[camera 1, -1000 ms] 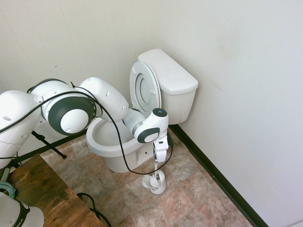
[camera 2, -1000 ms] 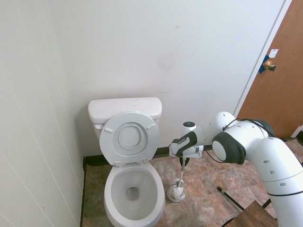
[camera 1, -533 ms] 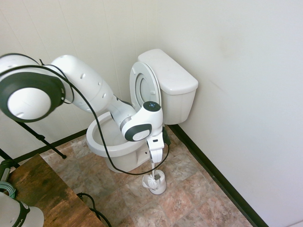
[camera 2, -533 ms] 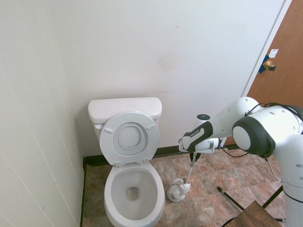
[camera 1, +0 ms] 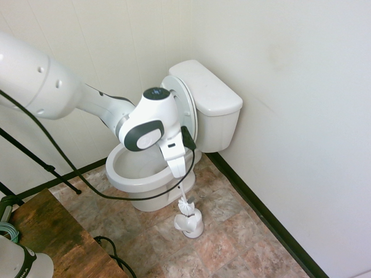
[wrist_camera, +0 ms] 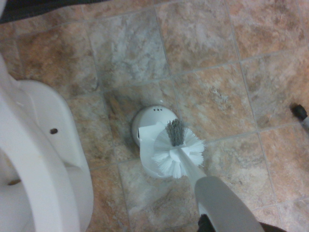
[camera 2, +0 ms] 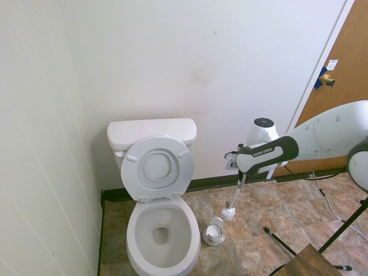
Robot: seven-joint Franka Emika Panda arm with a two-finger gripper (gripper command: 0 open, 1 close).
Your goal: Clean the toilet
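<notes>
White toilet (camera 2: 161, 230), lid up, bowl bare; gripper (camera 2: 244, 179) clenched on brush (camera 2: 229, 213) w/ thin handle.

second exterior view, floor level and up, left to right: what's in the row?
toilet → brush holder → toilet brush hanging from the gripper → brown door

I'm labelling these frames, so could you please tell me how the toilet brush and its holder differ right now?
The brush hangs in the air, held by its handle in the shut gripper; the holder sits on the floor tiles beside the toilet. The brush is long and thin; the holder is short and rounded. Both are white.
</notes>
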